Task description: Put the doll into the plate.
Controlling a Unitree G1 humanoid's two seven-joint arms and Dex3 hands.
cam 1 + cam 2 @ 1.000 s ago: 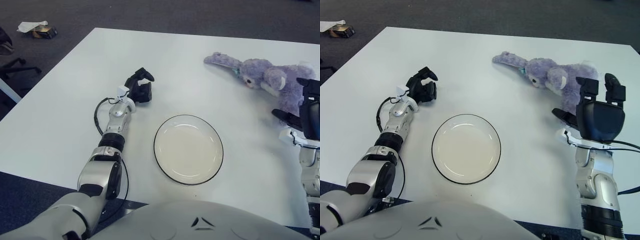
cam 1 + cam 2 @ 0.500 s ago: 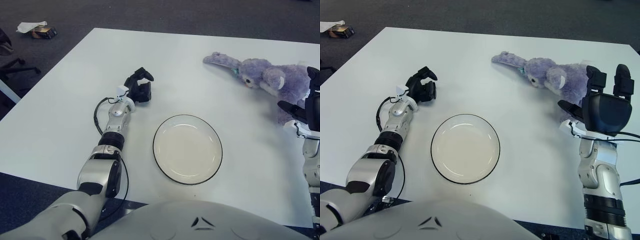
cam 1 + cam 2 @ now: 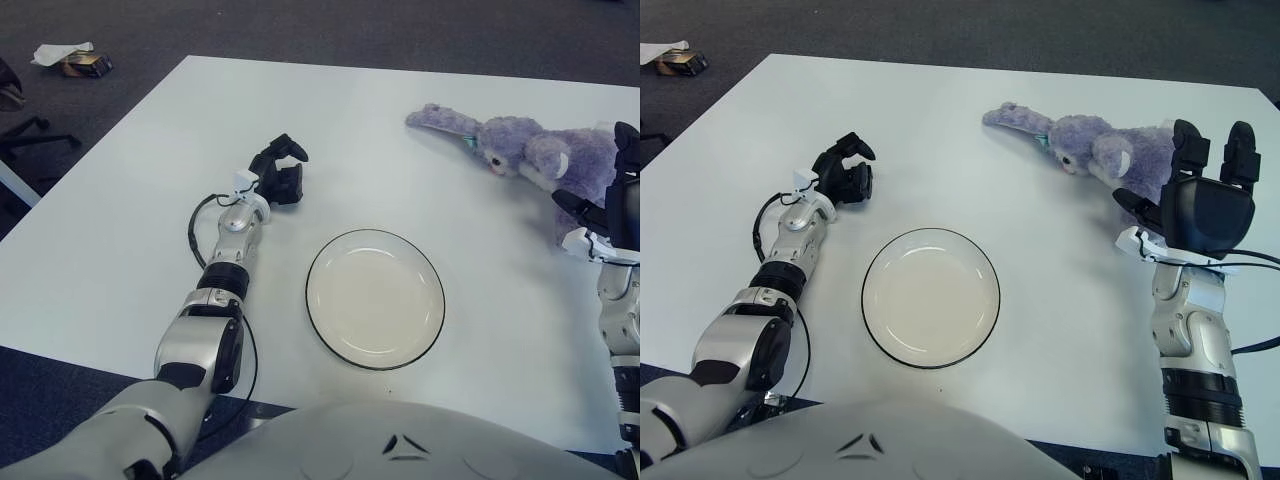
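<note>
The white bench [image 3: 970,130] stands on dark carpet and carries everything. The purple doll [image 3: 1095,150] lies at its far right, well apart from the empty plate [image 3: 930,297]. The right robot hand [image 3: 1200,200] is at the doll's near end, fingers spread, grasping nothing, likely lining up a grasp. The left robot hand [image 3: 845,180], curled and empty, shows left of the plate.

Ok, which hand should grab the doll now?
The right hand: it is open right beside the purple doll at the table's far right. The left hand sits curled left of the plate, the plate lying between it and the doll.
</note>
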